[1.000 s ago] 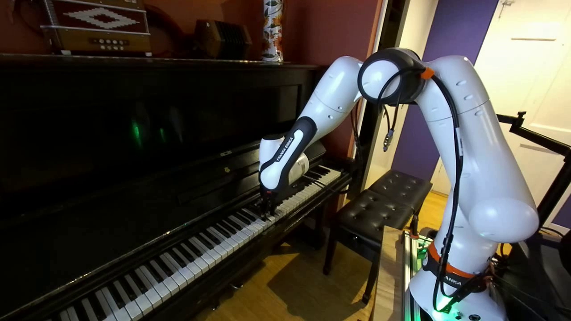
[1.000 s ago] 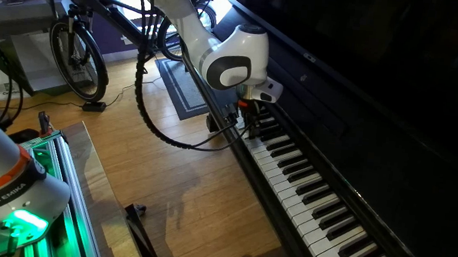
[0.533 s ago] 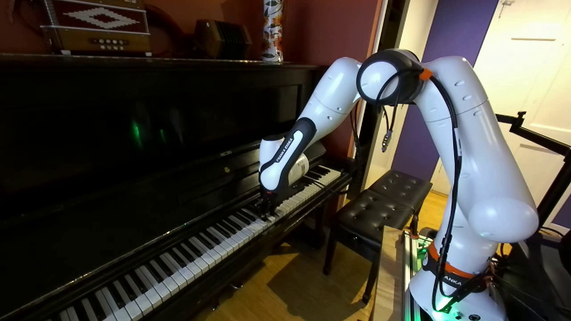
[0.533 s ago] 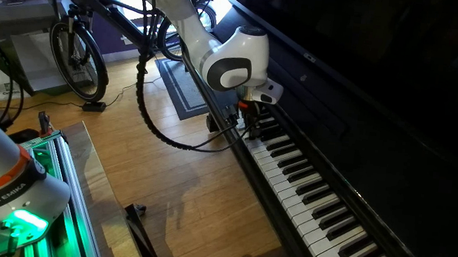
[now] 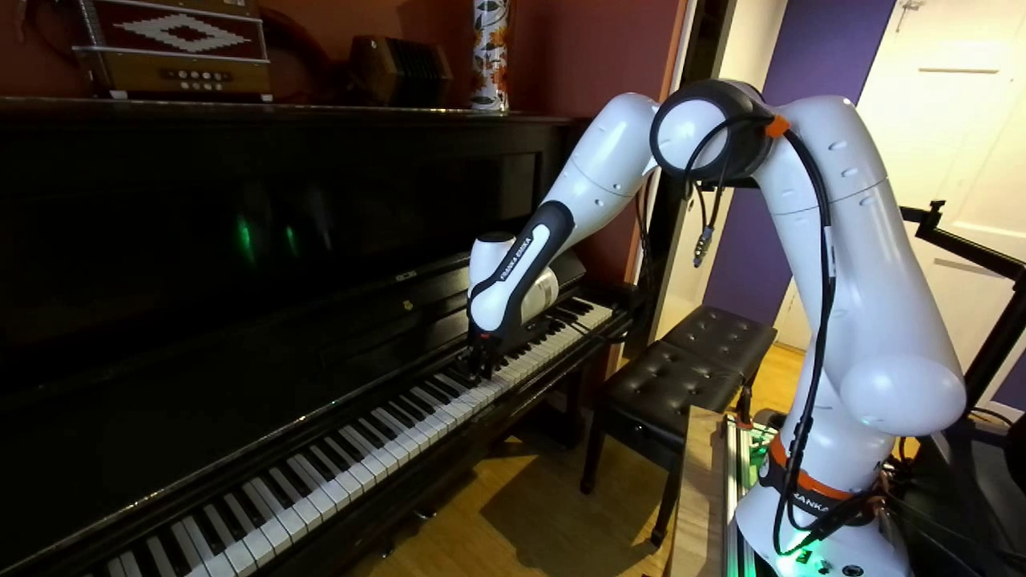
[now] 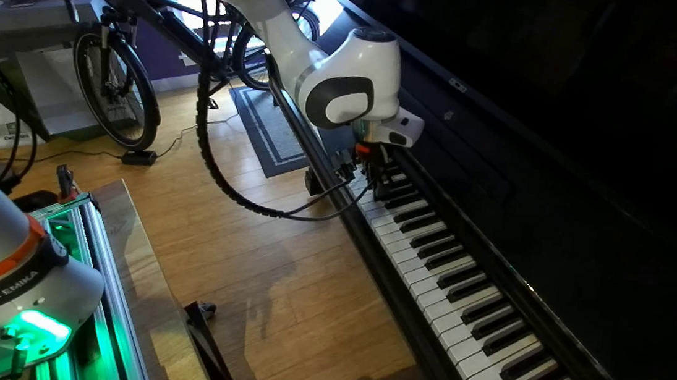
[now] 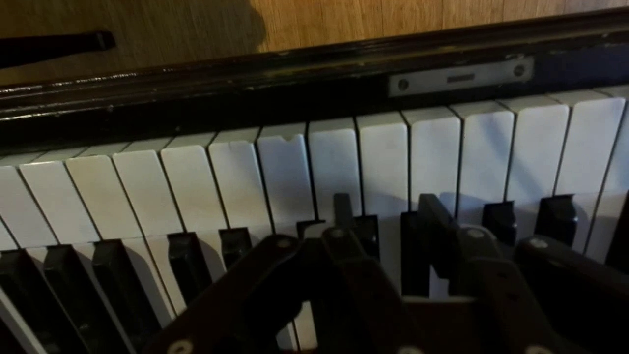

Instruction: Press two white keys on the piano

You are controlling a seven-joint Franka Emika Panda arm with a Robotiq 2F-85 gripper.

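Standing at left, piano (image 5: 272, 296): taking up that side in an exterior view, its white keys (image 7: 385, 164) slanting up from lower left and passing under the gripper (image 7: 385, 201).
White key tops: looking level in the wrist view, none clearly sitting low.
Gripper, middle: rising a little, now showing higher over the keys than half a second ago in both exterior views. Jaws standing apart, holding nothing. Touching keys or hanging just clear: not showing clearly.
Arm (image 5: 689, 132), right: shifting along, elbow riding up and rightward of its earlier spot in an exterior view.
Two-key press: judging by the lift, probably ending a press or moving between two; whether both are done is not showing.
Piano count: one; keys running out of frame, not counting.
Piano top: one red-fronted accordion (image 5: 176, 50), one smaller squeezebox (image 5: 401, 70), one floral vase (image 5: 490, 54), standing in that order.
Fingers (image 7: 343, 211): two, showing against the front ends of the black keys (image 7: 188, 265).
Bench (image 5: 681, 373): one, padded, showing between piano and the arm's foot.
Arm count: one, its foot sitting lower right.
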